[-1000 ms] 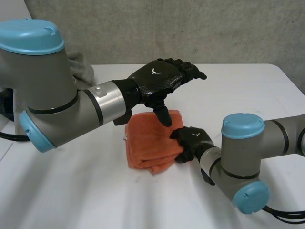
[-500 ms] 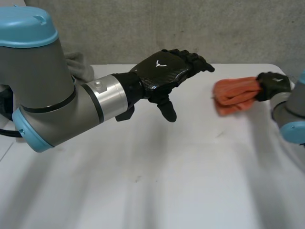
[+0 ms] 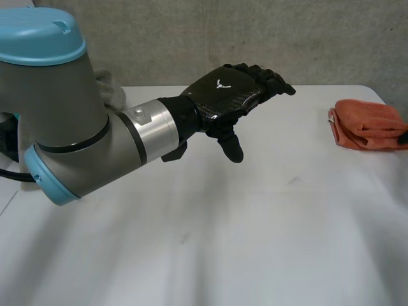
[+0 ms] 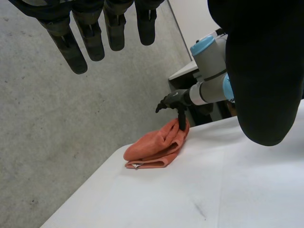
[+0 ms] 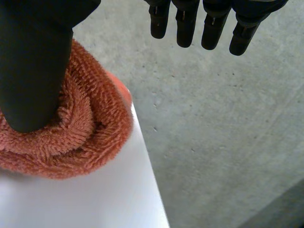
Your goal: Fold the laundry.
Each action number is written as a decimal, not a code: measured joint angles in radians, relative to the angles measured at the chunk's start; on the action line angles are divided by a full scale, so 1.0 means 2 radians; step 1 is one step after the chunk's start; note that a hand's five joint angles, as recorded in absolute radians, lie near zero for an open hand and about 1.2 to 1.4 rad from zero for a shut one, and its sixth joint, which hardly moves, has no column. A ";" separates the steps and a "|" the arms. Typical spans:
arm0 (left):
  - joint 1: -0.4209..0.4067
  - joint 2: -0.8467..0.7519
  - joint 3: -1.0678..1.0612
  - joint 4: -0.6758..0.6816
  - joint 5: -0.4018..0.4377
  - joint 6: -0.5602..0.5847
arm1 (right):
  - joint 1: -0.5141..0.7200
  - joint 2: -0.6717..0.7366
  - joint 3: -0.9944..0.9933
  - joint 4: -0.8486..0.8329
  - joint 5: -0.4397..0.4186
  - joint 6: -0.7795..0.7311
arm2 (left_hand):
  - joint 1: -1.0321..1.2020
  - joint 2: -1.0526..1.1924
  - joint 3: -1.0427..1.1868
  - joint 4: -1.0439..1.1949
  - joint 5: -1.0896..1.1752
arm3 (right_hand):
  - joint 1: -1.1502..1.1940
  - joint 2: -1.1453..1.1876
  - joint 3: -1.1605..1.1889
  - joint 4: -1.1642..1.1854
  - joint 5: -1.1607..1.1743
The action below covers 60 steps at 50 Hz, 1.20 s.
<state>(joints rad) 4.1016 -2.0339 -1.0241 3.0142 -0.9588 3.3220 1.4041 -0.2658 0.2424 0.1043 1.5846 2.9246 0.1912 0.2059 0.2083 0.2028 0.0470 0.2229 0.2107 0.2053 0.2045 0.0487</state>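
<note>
Left hand hovers spread over the table; right hand, fingers straight, thumb on the orange towel

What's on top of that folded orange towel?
The right hand rests its thumb on the orange towel; its fingers are straight, off the cloth. The towel's inner folds are covered.

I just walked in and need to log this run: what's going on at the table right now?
It's a laundry-folding run. A folded orange towel lies at the right end of the white table. The right robot hand rests its thumb on it, fingers straight, not gripping. The left robot hand hovers open over the table's middle, holding nothing. A grey cloth sits behind the left arm.
</note>
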 measured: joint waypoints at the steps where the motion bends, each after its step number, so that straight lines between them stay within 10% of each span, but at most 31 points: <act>1: 0.000 0.000 0.000 0.000 0.000 0.000 | 0.000 -0.005 0.008 -0.002 0.006 -0.012 | 0.000 0.000 0.000 0.000 0.000 | 0.000 0.000 0.000 0.000 0.000; 11: 0.002 0.004 0.005 0.001 -0.029 -0.001 | 0.005 -0.168 0.231 -0.120 0.041 -0.110 | 0.000 0.000 0.000 0.000 0.000 | 0.000 0.000 0.000 0.000 -0.001; 20: 0.048 0.007 0.048 0.020 -0.164 0.001 | 0.036 -0.372 0.513 -0.215 -0.087 -0.148 | 0.000 0.000 0.000 0.000 0.000 | 0.000 0.000 0.000 0.000 -0.001; 28: 0.179 -0.044 0.130 0.026 -0.269 0.034 | 0.081 -0.512 0.668 -0.183 -0.192 -0.150 | 0.000 0.000 0.000 0.000 0.000 | 0.000 0.000 0.000 0.000 -0.001; 42: 0.301 -0.298 0.271 0.070 -0.241 0.244 | 0.112 -0.562 0.749 -0.135 -0.194 -0.165 | 0.005 0.002 0.002 0.002 0.001 | 0.000 0.000 0.000 0.000 -0.001; 51: 0.290 -0.335 0.310 0.086 -0.228 0.246 | 0.111 -0.561 0.764 -0.136 -0.192 -0.176 | 0.399 0.463 0.460 0.478 0.406 | 0.000 0.000 0.000 0.000 -0.001; 60: 0.213 -0.163 0.212 0.122 -0.256 0.227 | 0.109 -0.576 0.765 -0.137 -0.188 -0.179 | 0.412 0.475 0.475 0.497 0.407 | 0.000 0.000 0.000 0.000 -0.001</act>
<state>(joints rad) 4.5286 -2.3606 -0.5995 3.2588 -1.4706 3.7766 1.6228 -1.4171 1.7717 -0.1689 1.2078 2.5671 1.0154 1.1560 1.1589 1.1970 0.8603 0.2229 0.2107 0.2052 0.2045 0.0464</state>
